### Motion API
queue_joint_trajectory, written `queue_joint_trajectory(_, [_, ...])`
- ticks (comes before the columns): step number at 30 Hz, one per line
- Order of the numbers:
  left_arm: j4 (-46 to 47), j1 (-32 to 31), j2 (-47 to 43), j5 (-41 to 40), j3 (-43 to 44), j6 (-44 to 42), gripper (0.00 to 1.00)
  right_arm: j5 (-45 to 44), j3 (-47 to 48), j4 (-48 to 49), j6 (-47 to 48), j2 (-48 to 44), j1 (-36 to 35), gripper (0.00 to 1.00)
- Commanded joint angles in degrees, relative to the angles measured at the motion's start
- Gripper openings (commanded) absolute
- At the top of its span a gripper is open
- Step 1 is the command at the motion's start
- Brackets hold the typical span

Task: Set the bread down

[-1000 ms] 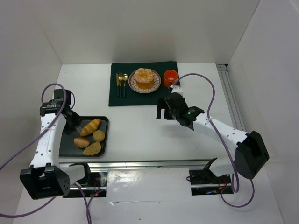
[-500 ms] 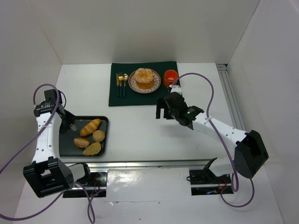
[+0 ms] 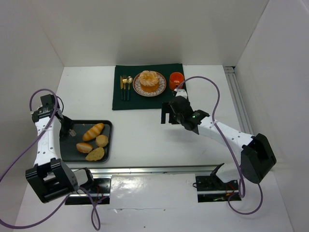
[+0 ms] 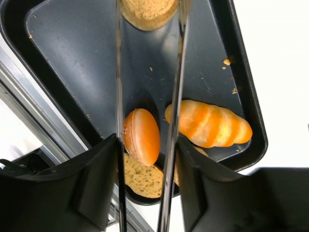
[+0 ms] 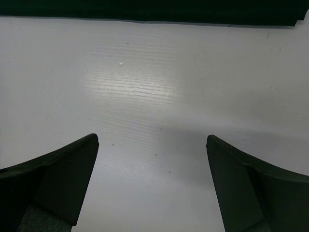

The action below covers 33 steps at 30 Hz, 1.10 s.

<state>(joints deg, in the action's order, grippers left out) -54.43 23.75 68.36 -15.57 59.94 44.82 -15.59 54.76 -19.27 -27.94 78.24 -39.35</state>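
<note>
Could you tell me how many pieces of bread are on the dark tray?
5, all on the dark tray: long striped roll farthest back, round bun by the right rim, small oval roll left of it, flat slice at the near edge. Another round bun is hidden under my left gripper in top external.

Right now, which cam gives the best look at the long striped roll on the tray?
Left wrist: the long striped roll is close up and whole, on the tray beside my gripper fingers. Top external shows it whole but small. Right wrist misses it: only table and mat edge.
</note>
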Motion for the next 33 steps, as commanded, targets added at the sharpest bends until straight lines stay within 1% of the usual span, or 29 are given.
queue_joint_trajectory(1, [1.52, 1.12, 0.11, -0.34, -0.7, -1.84, 0.59, -0.4, 0.25, 2.04, 0.61, 1.13, -0.46, 1.0])
queue_joint_trajectory(5, [1.0, 1.13, -1.38, 0.19, -0.1, -1.84, 0.51, -0.4, 0.78, 2.04, 0.61, 1.66, -0.46, 1.0])
queue_joint_trajectory(8, [-0.93, 1.13, -4.45, 0.81, 1.49, -2.45, 0.4, -3.12, 2.27, 1.34, 1.75, 1.66, -0.46, 1.0])
queue_joint_trajectory(9, [-1.55, 1.13, -5.85, 1.33, 3.15, -3.15, 0.35, -4.87, 3.32, 0.55, 2.27, 2.26, -0.46, 1.0])
queue_joint_trajectory(11, [-2.08, 1.13, -7.44, 3.87, 5.0, -4.91, 0.3, -5.93, 4.03, -0.07, 3.24, 2.27, -0.46, 1.0])
queue_joint_trajectory(12, [-1.38, 1.13, -8.23, 8.23, 7.27, -6.48, 0.26, -7.42, 4.04, -0.07, 3.77, 2.27, -0.46, 1.0])
queue_joint_trajectory(13, [-0.68, -1.4, -9.02, 10.1, 8.42, -9.02, 0.24, -8.39, 4.56, -0.77, 4.38, 2.27, -0.46, 1.0])
queue_joint_trajectory(16, [-1.37, -5.89, -9.65, 11.53, 14.66, -9.05, 0.24, -10.59, 5.79, -1.38, 4.39, 2.79, -0.46, 1.0])
queue_joint_trajectory(17, [-1.38, -9.3, -8.95, 11.53, 16.24, -9.05, 0.24, -10.6, 5.79, -1.91, 4.39, 2.8, -0.46, 1.0])
queue_joint_trajectory(19, [-1.99, -12.92, -6.05, 13.54, 20.19, -8.34, 0.24, -10.6, 6.32, -2.52, 3.08, 2.8, -0.46, 1.0])
queue_joint_trajectory(20, [-0.69, -17.29, -4.91, 14.25, 21.0, -7.12, 0.23, -10.6, 6.32, -2.53, 1.94, 1.84, -0.46, 1.0])
queue_joint_trajectory(21, [0.55, -20.03, -3.77, 14.25, 21.7, -6.59, 0.23, -11.21, 5.63, -2.53, 1.41, 0.53, -0.46, 1.0])
queue_joint_trajectory(22, [2.04, -22.67, -0.8, 15.82, 23.1, -6.59, 0.23, -12.86, 5.62, -2.53, 0.71, -0.36, -0.46, 1.0])
queue_joint_trajectory(23, [4.4, -27.65, 0.97, 15.84, 23.98, -6.06, 0.23, -14.01, 5.1, -2.53, -1.04, -1.32, -0.46, 1.0])
queue_joint_trajectory(25, [6.88, -32.16, 4.75, 16.63, 25.92, -6.06, 0.23, -16.3, 5.09, -4.02, -2.55, -4.49, -0.46, 1.0])
queue_joint_trajectory(26, [6.89, -34.1, 6.94, 15.24, 28.54, -5.45, 0.23, -18.4, 4.39, -5.16, -3.34, -5.63, -0.46, 1.0])
queue_joint_trajectory(27, [8.63, -36.82, 11.32, 15.22, 29.78, -5.44, 0.23, -19.11, 3.87, -5.17, -4.48, -8.08, -0.46, 1.0])
queue_joint_trajectory(29, [9.17, -38.5, 15.56, 15.74, 33.81, -6.23, 0.23, -20.96, 3.16, -7.0, -5.71, -10.37, -0.46, 1.0])
queue_joint_trajectory(30, [10.04, -39.99, 19.49, 15.75, 35.23, -6.76, 0.23, -21.49, 2.37, -7.01, -5.72, -12.47, -0.46, 1.0])
queue_joint_trajectory(33, [10.75, -42.29, 24.53, 15.75, 40.59, -7.37, 0.24, -22.55, 1.75, -9.72, -7.64, -14.6, -0.46, 1.0])
